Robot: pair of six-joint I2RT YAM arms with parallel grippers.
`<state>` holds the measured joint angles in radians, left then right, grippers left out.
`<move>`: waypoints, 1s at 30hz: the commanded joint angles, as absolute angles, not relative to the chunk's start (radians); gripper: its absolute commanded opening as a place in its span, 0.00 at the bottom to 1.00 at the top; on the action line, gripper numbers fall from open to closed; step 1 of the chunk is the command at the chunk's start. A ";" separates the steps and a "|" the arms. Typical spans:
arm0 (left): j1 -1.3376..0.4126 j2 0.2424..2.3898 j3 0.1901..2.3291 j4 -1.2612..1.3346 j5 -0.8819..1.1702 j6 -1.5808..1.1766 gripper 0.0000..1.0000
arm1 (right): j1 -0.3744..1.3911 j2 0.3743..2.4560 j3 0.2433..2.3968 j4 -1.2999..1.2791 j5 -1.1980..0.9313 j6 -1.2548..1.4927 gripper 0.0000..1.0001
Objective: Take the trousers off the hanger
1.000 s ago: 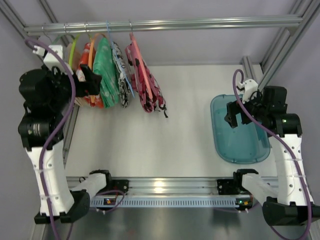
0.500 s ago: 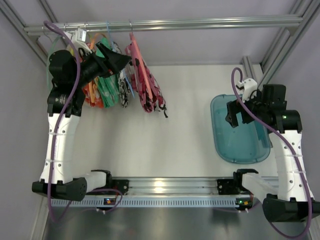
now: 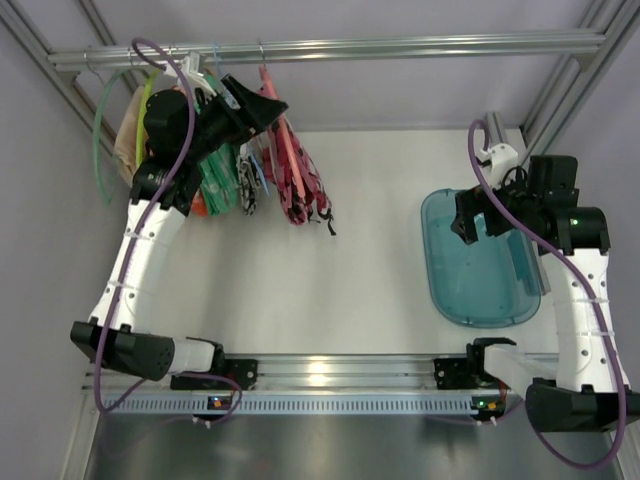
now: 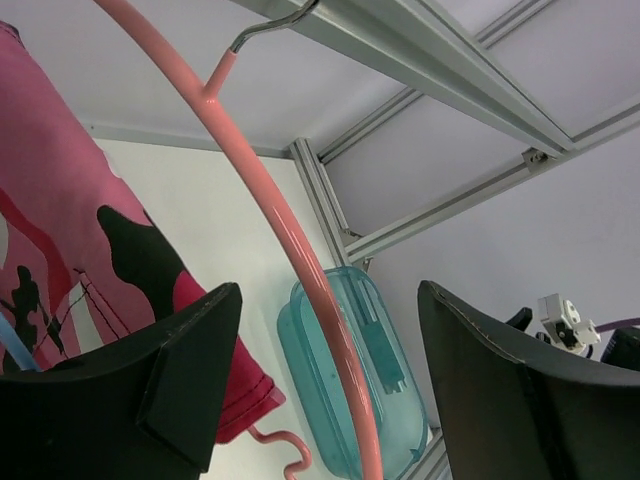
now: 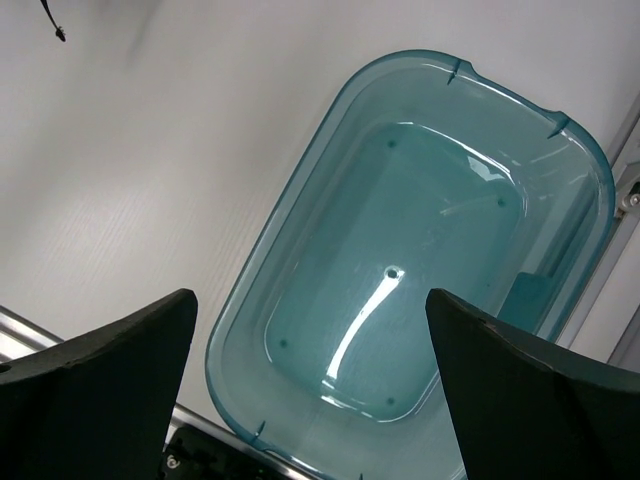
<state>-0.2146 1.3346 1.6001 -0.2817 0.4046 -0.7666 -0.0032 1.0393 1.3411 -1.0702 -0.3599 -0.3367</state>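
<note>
**Left arm advanced to the hanger; trousers not yet gripped**

Since the earlier frame, the left arm has swung up and rightward from beside the other hung garments, and the left gripper (image 3: 255, 110) now sits at the top of the hanger (image 3: 266, 92). The right arm has barely shifted.

**Gripper state**
- Left gripper (image 4: 330, 290): fingers spread wide, one on each side of the hanger (image 4: 270, 210) arc. No contact is visible.
- Right gripper (image 5: 310, 300): fingers spread wide and holding nothing, hovering above the bin (image 5: 430, 230).

**Location of the task items**
- The hanger hook rests on the rail (image 3: 330, 48).
- The trousers (image 3: 295, 175) hang draped from the hanger, just right of the black-and-white patterned garment (image 3: 215, 165) and above the table (image 3: 330, 280).

**Materials and shapes**
- Hanger: thin, smooth salmon-pink plastic in a curved arc, with a metal hook and a small curled end at the bottom.
- Trousers (image 4: 70, 220): matte pink cloth with black patches and a stitched hem.
- Bin (image 3: 480, 290): glossy translucent teal plastic, a rounded rectangle, empty.

**Handling assessment**
- The trousers are judged light, soft and limp. They will fold and sag once freed, and may catch on the bar.
- Pinch a doubled fold of cloth near the lower hem, away from the plastic.
- The hanger looks light and slick, and hangs free on its hook. Expect it to swing or slide along the rail unless steadied on the arc.
</note>
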 commanded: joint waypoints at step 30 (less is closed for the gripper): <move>-0.230 1.425 1.330 0.466 0.589 -0.684 0.00 | -0.017 1.031 1.321 -1.042 -0.357 -0.351 0.99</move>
